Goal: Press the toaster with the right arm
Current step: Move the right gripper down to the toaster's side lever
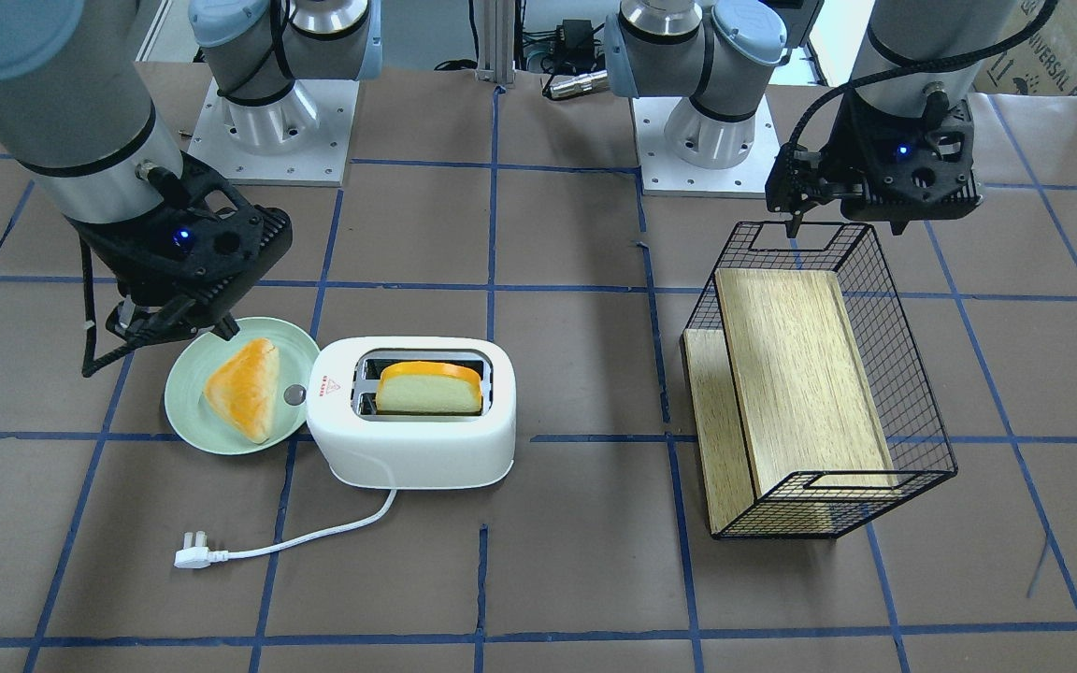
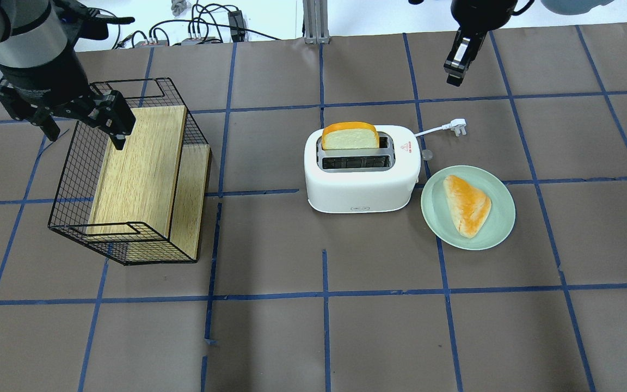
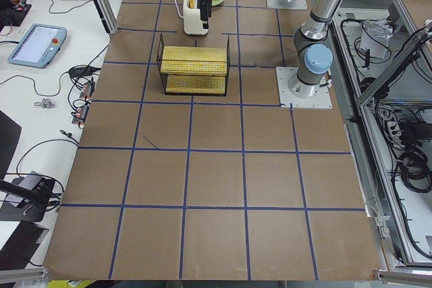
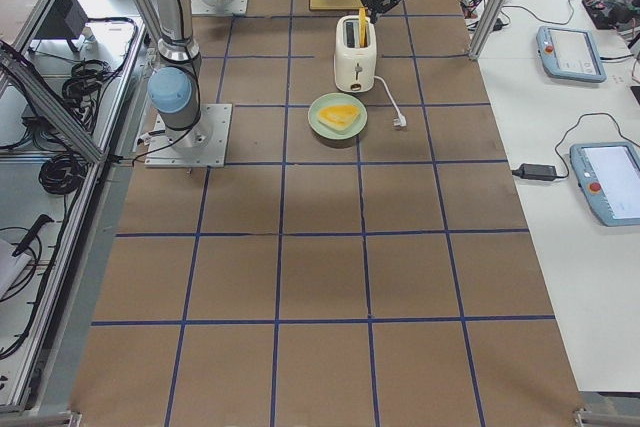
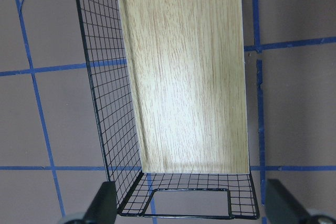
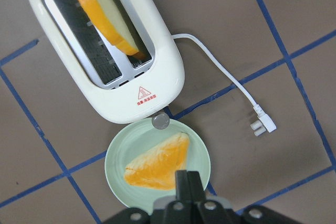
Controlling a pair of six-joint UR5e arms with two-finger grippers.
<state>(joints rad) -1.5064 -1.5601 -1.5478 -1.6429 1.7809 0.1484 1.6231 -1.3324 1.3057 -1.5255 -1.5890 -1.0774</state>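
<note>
Right gripper, pinched narrow, hung high near the plate beside the toaster at mid-table, so a careless descent might have hit the bread or missed the grey knob.

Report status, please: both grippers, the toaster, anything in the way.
Left gripper open, over wire basket. Right gripper shut, empty, raised near plate, not touching toaster. Toaster upright, bread slice in one slot. Plate beside its knob end.

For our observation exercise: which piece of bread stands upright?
The slice in the toaster; the other piece, triangular, lies flat on the plate.
</note>
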